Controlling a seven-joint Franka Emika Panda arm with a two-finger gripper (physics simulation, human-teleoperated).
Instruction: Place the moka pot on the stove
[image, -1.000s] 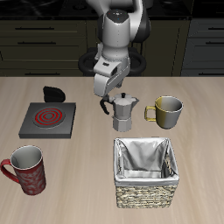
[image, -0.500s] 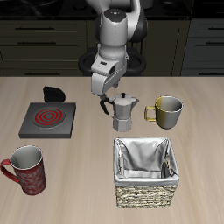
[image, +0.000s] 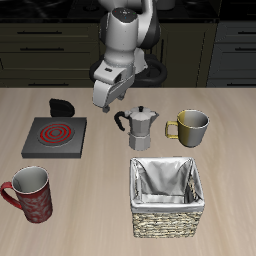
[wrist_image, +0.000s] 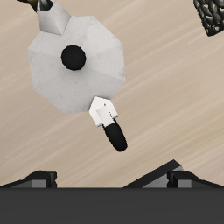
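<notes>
The moka pot (image: 143, 128) stands upright on the table, silver and faceted, with a black handle and a black lid knob. The wrist view shows it from above (wrist_image: 77, 61), with its black handle (wrist_image: 115, 136) pointing toward my fingers. The stove (image: 55, 137), a dark grey plate with a red spiral coil, lies apart from the pot; its black knob block (image: 62, 106) is at its back edge. My gripper (image: 108, 102) hangs above the table between stove and pot, behind the pot. It is open and empty, and also shows in the wrist view (wrist_image: 107, 177).
A metallic mug with an olive handle (image: 190, 127) stands beside the pot, on the side away from the stove. A wicker basket with a grey lining (image: 167, 195) stands nearer the front edge, and its corner also shows in the wrist view (wrist_image: 213, 16). A red mug (image: 30, 193) stands in front of the stove.
My gripper has shifted sideways away from the moka pot toward the stove's side and risen slightly. The pot and the other things have not moved.
</notes>
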